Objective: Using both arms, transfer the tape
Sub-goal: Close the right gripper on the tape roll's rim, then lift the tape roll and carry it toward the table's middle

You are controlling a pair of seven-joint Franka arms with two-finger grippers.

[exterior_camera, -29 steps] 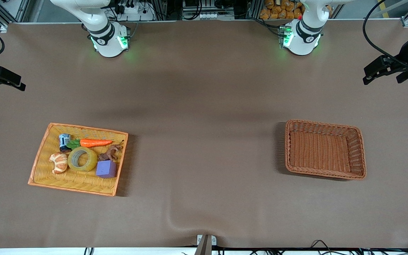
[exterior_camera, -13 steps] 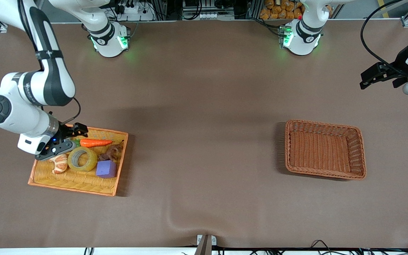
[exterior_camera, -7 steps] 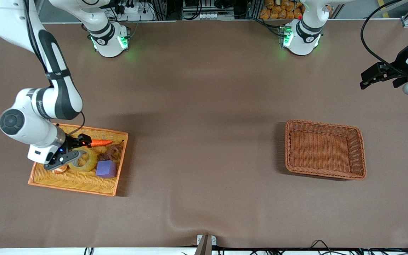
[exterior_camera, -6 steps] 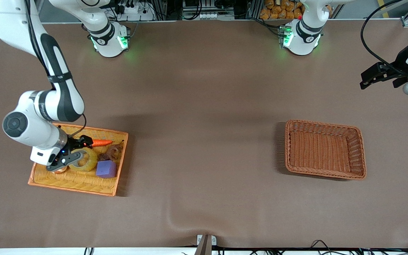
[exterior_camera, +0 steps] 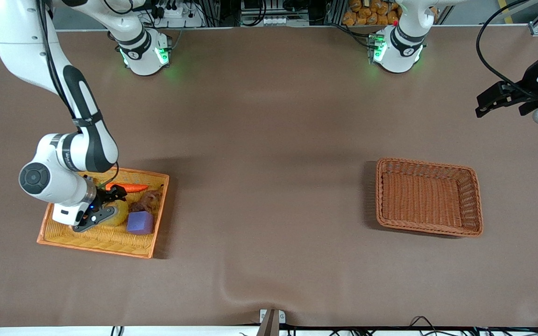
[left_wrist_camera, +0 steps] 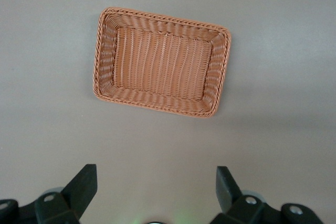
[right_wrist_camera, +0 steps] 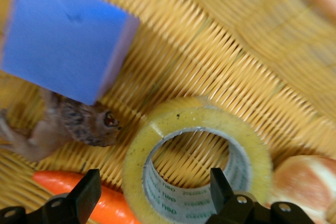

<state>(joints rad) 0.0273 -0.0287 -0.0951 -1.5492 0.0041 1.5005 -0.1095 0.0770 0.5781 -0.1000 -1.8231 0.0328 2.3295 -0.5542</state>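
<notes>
The tape (exterior_camera: 119,216), a yellowish ring with a grey-white core, lies flat in the orange tray (exterior_camera: 110,245). In the front view my right gripper (exterior_camera: 104,205) hides most of it. In the right wrist view the tape (right_wrist_camera: 157,129) fills the middle. My right gripper (right_wrist_camera: 155,190) is open just above it. One finger is outside the ring by the carrot (right_wrist_camera: 100,205), the other over the ring's hole. My left gripper (exterior_camera: 493,98) waits open and empty in the air at the left arm's end of the table. It also shows in the left wrist view (left_wrist_camera: 156,182).
In the tray beside the tape are a purple cube (exterior_camera: 140,222), an orange carrot (exterior_camera: 131,188), a brown toy animal (exterior_camera: 146,200) and a croissant (right_wrist_camera: 307,182). A brown wicker basket (exterior_camera: 430,198) stands empty toward the left arm's end and shows in the left wrist view (left_wrist_camera: 161,61).
My right arm came in from the table's edge, moved over the tray and lowered its open gripper onto the tape. The left gripper has barely moved.
</notes>
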